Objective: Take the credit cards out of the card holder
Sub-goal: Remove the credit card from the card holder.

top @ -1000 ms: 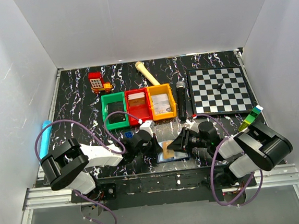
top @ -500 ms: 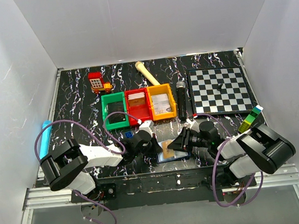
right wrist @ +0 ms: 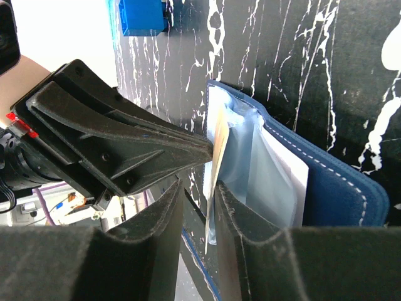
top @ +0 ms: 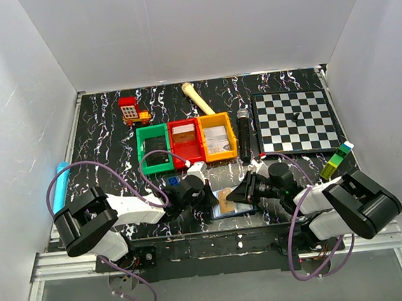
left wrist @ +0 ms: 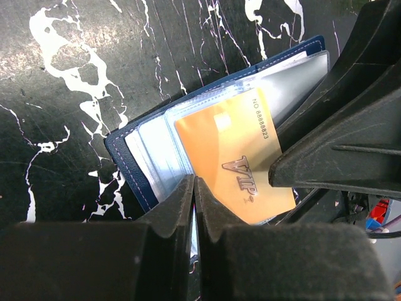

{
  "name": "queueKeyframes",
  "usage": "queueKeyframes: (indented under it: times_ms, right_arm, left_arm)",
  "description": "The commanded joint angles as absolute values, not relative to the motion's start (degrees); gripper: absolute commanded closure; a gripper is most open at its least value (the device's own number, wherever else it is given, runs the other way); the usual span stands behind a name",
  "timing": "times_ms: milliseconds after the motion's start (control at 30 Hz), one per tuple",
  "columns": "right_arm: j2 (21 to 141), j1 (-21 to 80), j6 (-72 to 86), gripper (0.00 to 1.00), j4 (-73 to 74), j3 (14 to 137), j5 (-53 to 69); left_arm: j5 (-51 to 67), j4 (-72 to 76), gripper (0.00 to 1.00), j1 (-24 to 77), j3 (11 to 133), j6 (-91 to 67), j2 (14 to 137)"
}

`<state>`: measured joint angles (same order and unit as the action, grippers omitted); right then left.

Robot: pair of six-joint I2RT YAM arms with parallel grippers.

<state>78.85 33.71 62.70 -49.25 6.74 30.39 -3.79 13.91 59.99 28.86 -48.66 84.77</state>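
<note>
The navy card holder (top: 236,209) lies open at the table's near edge between my two grippers. In the left wrist view its navy rim (left wrist: 119,150) and clear sleeves show, with an orange VIP card (left wrist: 241,163) sticking out and a whitish card (left wrist: 285,63) behind. My left gripper (left wrist: 194,183) is shut on a clear sleeve edge of the holder. My right gripper (right wrist: 198,187) is open, its jaws on either side of the orange card's edge (right wrist: 219,141), which touches the right finger. A white card (right wrist: 291,182) sits in a sleeve against the navy cover (right wrist: 338,185).
Green (top: 153,146), red (top: 185,141) and orange (top: 217,136) bins stand behind the holder, with a black microphone (top: 245,134) and a chessboard (top: 295,121) to the right. A small blue brick (top: 172,182) lies near the left gripper. A red toy (top: 133,111) is at the back.
The right arm's elbow has shifted slightly right and down. Both grippers stay at the card holder, and the orange card stands in much the same place.
</note>
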Motion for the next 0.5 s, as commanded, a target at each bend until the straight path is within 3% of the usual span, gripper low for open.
queueKeyframes:
  times_ms: [0,100,267,467]
  right_arm:
    - [75.9,33.3,61.4,0.66,-49.0,7.1,30.4]
    - [74.4,33.0,60.7,0.66,-47.0,7.2,30.1]
    - [72.5,32.4,60.4,0.75,-44.9,7.1,30.1]
    - [71.1,31.9,59.7,0.75,-42.8,7.1,29.9]
  left_arm:
    - [-5.0,4.5,0.98,60.6,27.5,-47.5,85.8]
    - [-5.1,4.3,0.99,60.6,27.5,-47.5,85.6]
    - [-5.2,4.1,1.00,60.6,27.7,-47.6,85.7]
    - [-5.3,4.0,1.00,60.6,27.8,-47.5,85.7]
